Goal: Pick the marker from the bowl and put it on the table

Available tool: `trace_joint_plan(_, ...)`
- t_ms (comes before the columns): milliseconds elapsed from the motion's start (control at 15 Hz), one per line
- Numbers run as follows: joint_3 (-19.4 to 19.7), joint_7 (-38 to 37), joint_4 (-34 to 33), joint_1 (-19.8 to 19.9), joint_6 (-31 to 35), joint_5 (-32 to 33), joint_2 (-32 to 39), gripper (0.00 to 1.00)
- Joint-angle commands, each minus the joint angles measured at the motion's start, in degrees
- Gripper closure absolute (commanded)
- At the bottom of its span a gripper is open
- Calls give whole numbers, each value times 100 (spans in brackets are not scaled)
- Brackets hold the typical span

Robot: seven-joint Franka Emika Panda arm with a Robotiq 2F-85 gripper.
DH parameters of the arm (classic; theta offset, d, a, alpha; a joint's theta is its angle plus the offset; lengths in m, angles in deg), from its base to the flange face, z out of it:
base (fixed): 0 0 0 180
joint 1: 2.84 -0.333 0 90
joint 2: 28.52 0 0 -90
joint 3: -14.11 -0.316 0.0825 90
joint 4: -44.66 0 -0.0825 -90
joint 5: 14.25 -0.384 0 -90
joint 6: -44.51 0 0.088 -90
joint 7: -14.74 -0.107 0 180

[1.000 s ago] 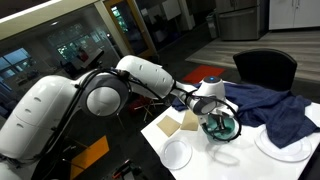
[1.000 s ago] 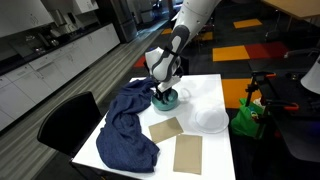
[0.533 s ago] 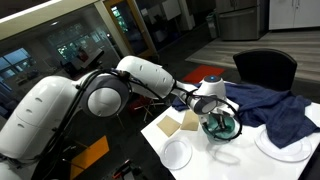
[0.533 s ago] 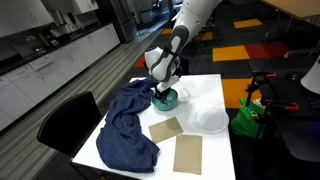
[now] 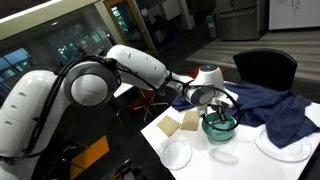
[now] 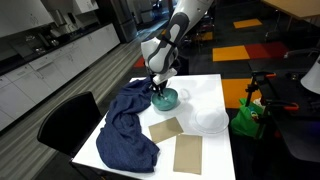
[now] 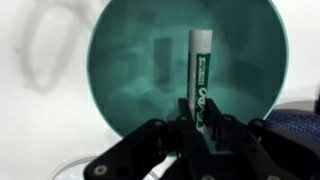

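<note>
On the white table [image 5: 158,136], in an exterior view, the gripper [image 5: 218,108] is hanging just above the teal bowl [image 5: 221,128], with its fingers pointing down toward the bowl's opening. A dark blue cloth [image 5: 268,106] is lying bunched just beside the bowl. Two tan mats [image 5: 184,122] are sitting on the bowl's other side, and a white plate [image 5: 177,153] is resting near the table's corner. The marker is too small to make out here, and the spacing of the fingers cannot be told from this angle.

In an exterior view, the gripper [image 6: 160,86] is hovering directly over the bowl [image 6: 167,98], near its rim. The cloth [image 6: 125,125] is spreading from the bowl toward a black chair [image 6: 62,122]. The tan mats [image 6: 168,129] are lying between the cloth and a white plate [image 6: 210,120] on the table [image 6: 215,88].

In the wrist view, the green marker [image 7: 200,70] is standing lengthwise up the picture. Its lower end is being pinched between the two dark fingers [image 7: 178,130] of the gripper [image 7: 200,125]. The bowl's [image 7: 125,70] teal interior is filling the background behind the marker. Whether the marker's far end is touching the bowl cannot be told.
</note>
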Motion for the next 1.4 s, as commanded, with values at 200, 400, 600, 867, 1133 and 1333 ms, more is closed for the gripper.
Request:
trace_joint_plan(200, 232, -146, 1324, -327, 131, 22, -1329, 95)
trace_joint_plan(400, 274, -78, 1714, -326, 43, 92, -1778, 95)
trace_joint_plan(600, 342, -425, 2124, -274, 68, -107, -2138, 95)
trace_joint_plan(867, 465, -1336, 2598, -330, 6, -220, -2382, 95)
trace_joint_plan(1133, 414, -2300, 3063, -321, 191, -394, -2440, 95)
trace_joint_plan(1333, 323, -2819, 3292, -308, 424, -577, -2405, 95)
